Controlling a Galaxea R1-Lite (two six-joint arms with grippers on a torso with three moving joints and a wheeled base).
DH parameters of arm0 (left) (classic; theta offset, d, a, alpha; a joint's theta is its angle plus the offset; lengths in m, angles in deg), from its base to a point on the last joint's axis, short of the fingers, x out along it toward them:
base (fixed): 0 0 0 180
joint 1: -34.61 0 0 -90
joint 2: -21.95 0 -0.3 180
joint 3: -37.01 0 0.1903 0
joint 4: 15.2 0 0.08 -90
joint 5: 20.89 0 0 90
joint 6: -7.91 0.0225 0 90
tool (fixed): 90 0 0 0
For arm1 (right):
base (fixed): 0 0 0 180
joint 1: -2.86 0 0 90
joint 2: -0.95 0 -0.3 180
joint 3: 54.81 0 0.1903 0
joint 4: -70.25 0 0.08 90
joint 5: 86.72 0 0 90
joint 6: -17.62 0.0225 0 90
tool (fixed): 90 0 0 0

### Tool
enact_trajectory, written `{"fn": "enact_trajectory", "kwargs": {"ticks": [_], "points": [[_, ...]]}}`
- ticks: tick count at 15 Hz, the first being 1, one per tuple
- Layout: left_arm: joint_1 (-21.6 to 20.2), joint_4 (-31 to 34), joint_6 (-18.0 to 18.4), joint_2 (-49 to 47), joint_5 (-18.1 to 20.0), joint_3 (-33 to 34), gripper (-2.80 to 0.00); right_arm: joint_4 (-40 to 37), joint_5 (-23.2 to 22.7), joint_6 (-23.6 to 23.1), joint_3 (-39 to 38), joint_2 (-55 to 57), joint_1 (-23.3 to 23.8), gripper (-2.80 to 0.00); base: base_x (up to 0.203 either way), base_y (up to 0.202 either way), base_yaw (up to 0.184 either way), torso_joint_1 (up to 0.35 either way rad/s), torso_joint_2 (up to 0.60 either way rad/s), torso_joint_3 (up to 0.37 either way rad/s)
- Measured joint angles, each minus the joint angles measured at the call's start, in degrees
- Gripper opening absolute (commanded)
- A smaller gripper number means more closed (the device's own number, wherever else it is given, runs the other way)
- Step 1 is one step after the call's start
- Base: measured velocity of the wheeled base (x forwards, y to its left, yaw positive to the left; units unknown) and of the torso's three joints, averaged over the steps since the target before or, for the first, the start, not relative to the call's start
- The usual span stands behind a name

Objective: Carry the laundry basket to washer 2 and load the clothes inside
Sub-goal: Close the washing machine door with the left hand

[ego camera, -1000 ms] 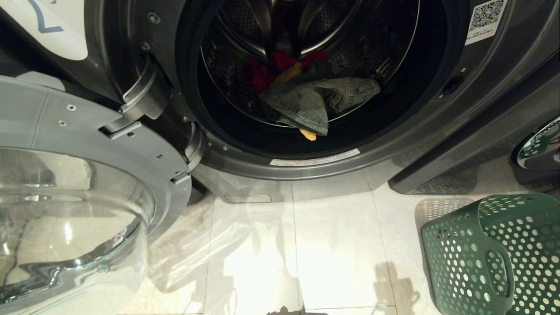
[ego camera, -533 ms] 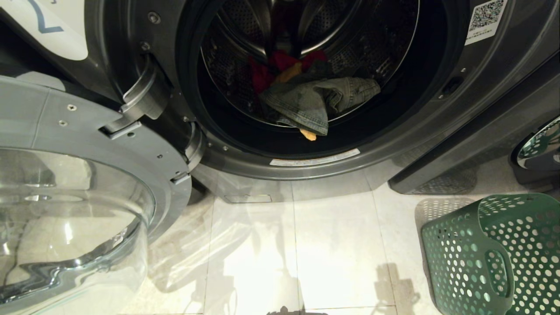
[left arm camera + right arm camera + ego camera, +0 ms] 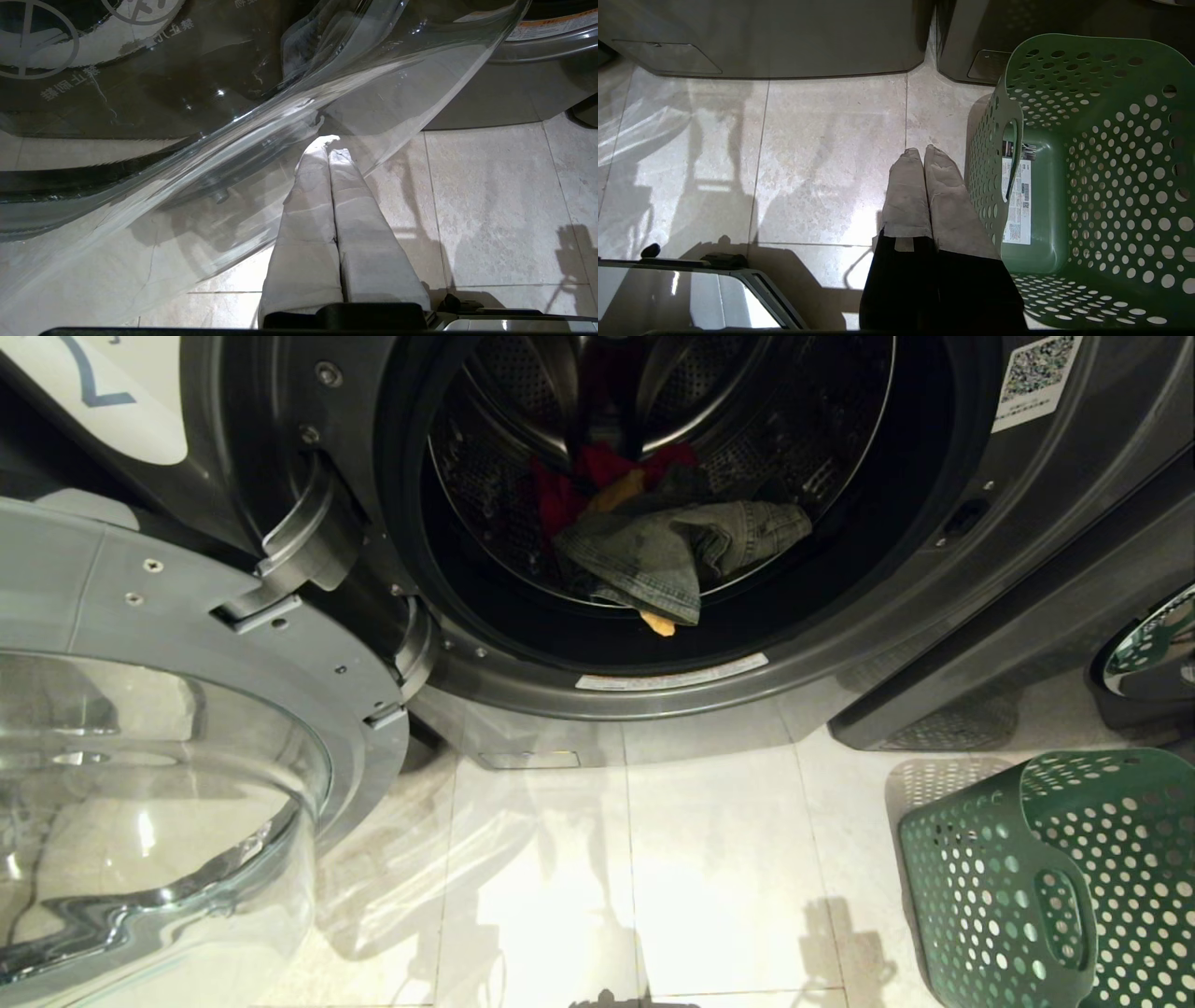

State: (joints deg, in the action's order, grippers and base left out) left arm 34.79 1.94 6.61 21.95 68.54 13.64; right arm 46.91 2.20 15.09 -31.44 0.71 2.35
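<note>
Tiles (image 3: 709, 859) lie nearest, pale and glossy, just below me. My left hand (image 3: 329, 150) hangs low over them, fingers pressed together and gripping nothing, beside the clear bowl of the washer door (image 3: 196, 140). My right hand (image 3: 923, 151) is likewise closed and empty, poised above the floor with the laundry basket (image 3: 1087, 140) just beside it. Neither hand shows in the head view.

That green perforated basket (image 3: 1046, 877) stands on the floor at my right, upright, its handle cut-out facing me. From the right wrist view I see straight down into it: only a printed label (image 3: 1017, 200) lies on its bottom, no garments.

At my left the door (image 3: 159, 728) is swung wide open, grey ring around the glass bulge, hinged at the washer's front.

Further off is the washer (image 3: 840, 644) itself, dark grey, its round opening uncovered. A white strip label (image 3: 672, 674) runs along the lower lip of the opening. Inside the drum (image 3: 775, 439) the clothes (image 3: 672, 546) rest in a heap at the bottom: a grey-green denim piece on top, red cloth behind it, and a bit of orange-yellow poking out at the near edge. A QR sticker (image 3: 1036, 378) sits on the front panel at the upper right, and a white sign with a blue numeral (image 3: 103, 392) at the upper left. Another machine's door rim (image 3: 1153, 644) peeks in at the far right.
</note>
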Motion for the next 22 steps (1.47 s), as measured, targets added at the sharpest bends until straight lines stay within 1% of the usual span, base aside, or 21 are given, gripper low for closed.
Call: {"fn": "enact_trajectory", "kwargs": {"ticks": [7, 22], "points": [[0.0, 0.0, 0.0, 0.0, 0.0, 0.0, -2.80, 0.0, 0.8, 0.4, 0.0, 0.0, 0.0, -2.80, 0.000, 0.000, 0.000, 0.001, 0.00, 0.011], [0.0, 0.1, 0.0, 0.0, 0.0, 0.0, -2.80, 0.1, 0.8, 0.5, 0.0, 0.1, 0.0, -2.80, 0.000, 0.000, 0.000, 0.004, 0.00, 0.190]]}}
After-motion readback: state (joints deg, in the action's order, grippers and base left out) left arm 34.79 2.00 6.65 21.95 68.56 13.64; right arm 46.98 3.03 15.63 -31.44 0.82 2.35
